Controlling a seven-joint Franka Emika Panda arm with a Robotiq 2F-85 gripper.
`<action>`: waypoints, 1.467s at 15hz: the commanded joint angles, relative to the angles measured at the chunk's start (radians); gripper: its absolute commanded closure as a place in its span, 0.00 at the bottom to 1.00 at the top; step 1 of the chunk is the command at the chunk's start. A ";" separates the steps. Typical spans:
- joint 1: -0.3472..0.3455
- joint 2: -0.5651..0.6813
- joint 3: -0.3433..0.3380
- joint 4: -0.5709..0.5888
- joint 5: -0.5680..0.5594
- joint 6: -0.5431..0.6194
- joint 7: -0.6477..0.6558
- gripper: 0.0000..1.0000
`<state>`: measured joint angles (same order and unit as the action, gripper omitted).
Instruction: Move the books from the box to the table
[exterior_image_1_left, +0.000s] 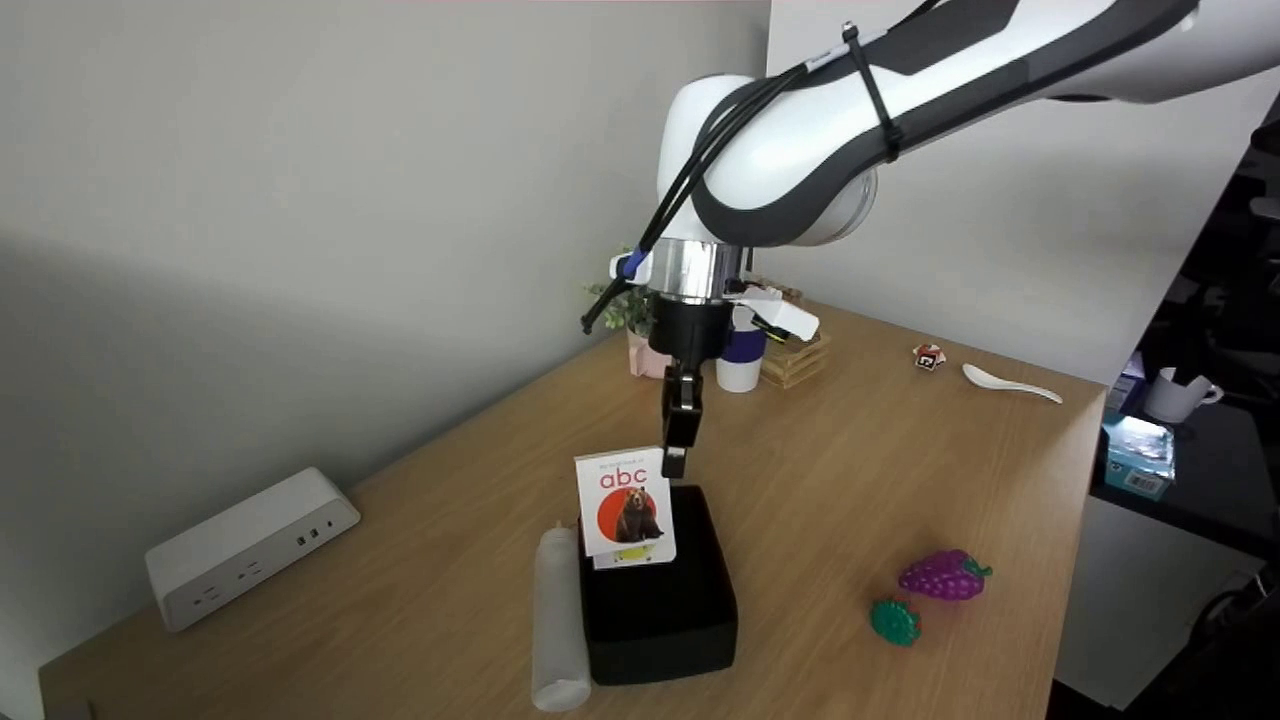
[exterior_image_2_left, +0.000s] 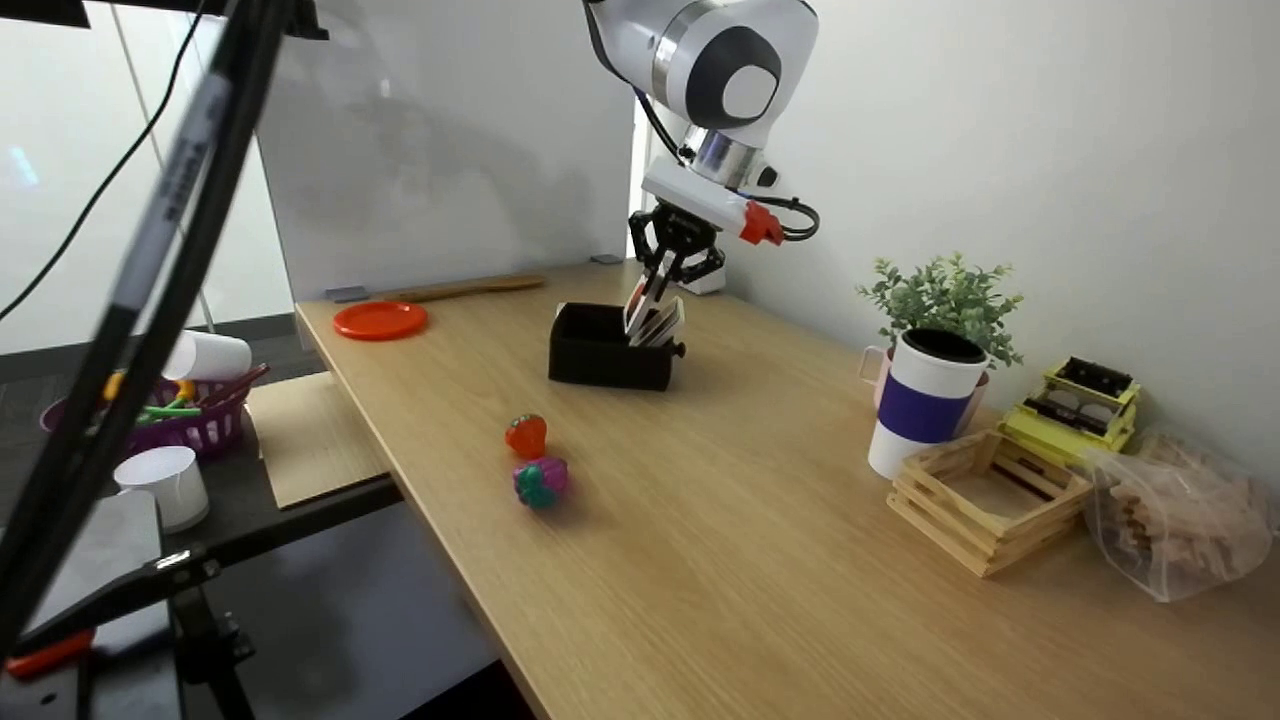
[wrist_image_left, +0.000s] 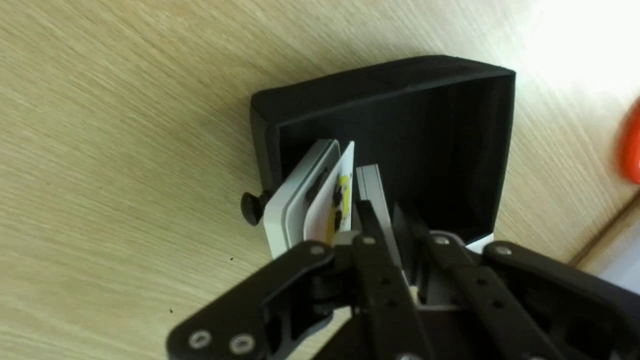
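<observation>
The claw (wrist_image_left: 383, 212) is clenched on the "abc" board book (exterior_image_1_left: 625, 505), which is apparently pinched near an upper corner. The book is held upright with a slight tilt, directly below the claw and over the black box (exterior_image_1_left: 660, 655); whether its lower edge is clear of the rim cannot be told. Just beside the claw, toward the black knob (wrist_image_left: 251, 208) of the box, other white board books (wrist_image_left: 281, 207) are seen leaning, one yellow-pictured cover (wrist_image_left: 342, 200) being turned toward the held book.

The step in hand is judged to be the drawing of a book out of the box, with none seen laid on the bench (exterior_image_1_left: 830, 480). Next, a straight lift is called for until the rim is passed, then a sideways carry and a gentle setting-down. A firm grip is advised, since a book pinched by its corner could be swung, and its leaning neighbours could be dragged along.

Lower than the claw, close along the box, a white squeeze bottle (exterior_image_1_left: 560, 625) is laid, so that side is best avoided. Farther from the claw, toward the bench's open edge, a toy strawberry (exterior_image_2_left: 527, 437) and a toy grape bunch (exterior_image_2_left: 548, 475) are placed. Well apart from it, near the grey wall (exterior_image_1_left: 350, 250), a white power strip (exterior_image_1_left: 250, 545) and a slatted wooden crate (exterior_image_2_left: 950, 505) are set
</observation>
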<state>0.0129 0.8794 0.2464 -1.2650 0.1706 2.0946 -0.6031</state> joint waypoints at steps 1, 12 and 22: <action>0.014 -0.084 -0.027 -0.091 -0.038 0.054 0.045 0.96; 0.011 -0.239 -0.071 -0.244 -0.107 0.165 0.183 0.96; -0.004 -0.250 -0.085 -0.298 -0.102 0.200 0.203 0.96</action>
<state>0.0136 0.6426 0.1731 -1.5174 0.0754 2.2617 -0.4114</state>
